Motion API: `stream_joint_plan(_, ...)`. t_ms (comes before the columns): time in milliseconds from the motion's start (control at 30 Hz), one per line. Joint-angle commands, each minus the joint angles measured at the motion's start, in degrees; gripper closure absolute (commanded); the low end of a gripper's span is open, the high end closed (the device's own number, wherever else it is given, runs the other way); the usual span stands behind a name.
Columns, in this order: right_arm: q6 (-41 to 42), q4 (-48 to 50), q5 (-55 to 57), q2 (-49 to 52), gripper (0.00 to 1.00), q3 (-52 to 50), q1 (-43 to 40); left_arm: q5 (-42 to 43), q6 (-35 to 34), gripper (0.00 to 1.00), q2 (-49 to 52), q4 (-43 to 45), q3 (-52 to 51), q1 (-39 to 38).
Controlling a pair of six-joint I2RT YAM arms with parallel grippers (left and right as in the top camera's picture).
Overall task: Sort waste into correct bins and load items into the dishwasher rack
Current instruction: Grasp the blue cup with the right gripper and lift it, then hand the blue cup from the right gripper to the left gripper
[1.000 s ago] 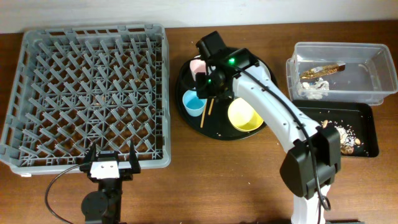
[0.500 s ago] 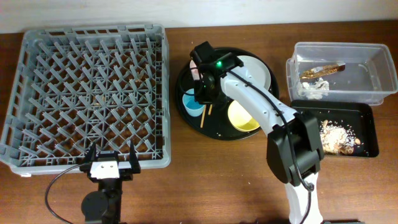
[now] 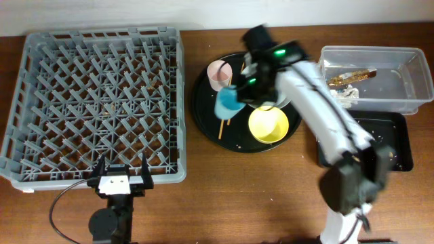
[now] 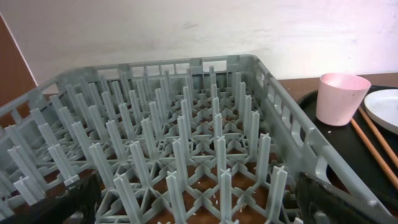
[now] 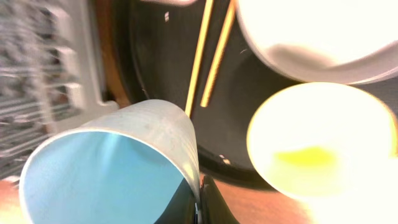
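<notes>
My right gripper is shut on the rim of the light-blue cup and holds it tilted above the round black tray. In the right wrist view the cup fills the lower left, its wall pinched between my fingertips. The pink cup, yellow bowl and chopsticks sit on that tray; the pale plate is mostly hidden under my arm in the overhead view. My left gripper is open at the front edge of the grey rack.
The round black tray lies right of the rack. A clear tub with tissue and a wrapper stands at the far right, with the shallow black tray in front of it. The left wrist view shows the rack pegs and the pink cup.
My right gripper has closed on the light-blue cup, lifted it off the round tray and swung to the right. The left arm has not moved.
</notes>
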Motion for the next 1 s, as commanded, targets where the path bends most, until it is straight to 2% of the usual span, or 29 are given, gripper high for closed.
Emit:
stream_joint_plan(0,-5.07,-1.66,-7.10,-7.39,0.96,1.75,-5.35,8.13,0.90,0.01,-0.33,2.34,-0.22,0.35)
stream_joint_plan(100,-11.21,-2.54,-22.71,-7.87,0.96,0.90,-10.86,16.83,-5.64,0.01,2.03,2.32,1.68,0.35)
stream_joint_plan(200,-14.53,-3.82,-25.20,-7.87,0.96,-0.17,-11.78,22.60,-6.29,0.01,9.46,1.22,8.90,0.35)
stream_joint_plan(333,-15.17,-4.37,-27.36,-7.87,0.96,-0.17,-11.78,30.40,-6.21,0.01,32.15,-3.37,27.87,0.35)
stream_joint_plan(500,-16.65,-4.31,-29.57,-7.87,0.96,-0.17,-11.89,43.60,-6.25,0.01,62.69,-15.85,54.14,0.35)
stream_joint_plan(567,-18.53,-3.85,-32.98,-7.87,0.96,-0.20,-12.37,49.07,-6.25,0.01,69.90,-16.79,59.12,0.35)
stream_joint_plan(667,-20.96,-3.80,-36.48,-7.87,0.96,-0.35,-13.73,54.86,-6.29,0.01,75.45,-16.61,60.15,0.35)
stream_joint_plan(733,-22.95,-3.39,-39.47,-7.87,0.96,-2.10,-15.02,63.52,-6.29,0.01,77.88,-17.07,60.15,0.35)
stream_joint_plan(800,-24.81,-1.70,-43.74,-7.87,0.96,-5.88,-16.76,70.82,-6.32,0.01,78.75,-17.05,60.15,0.35)
stream_joint_plan(967,-34.99,2.23,-59.60,-7.87,0.96,-18.43,-21.92,81.31,-6.29,0.01,78.75,-17.05,60.15,0.35)
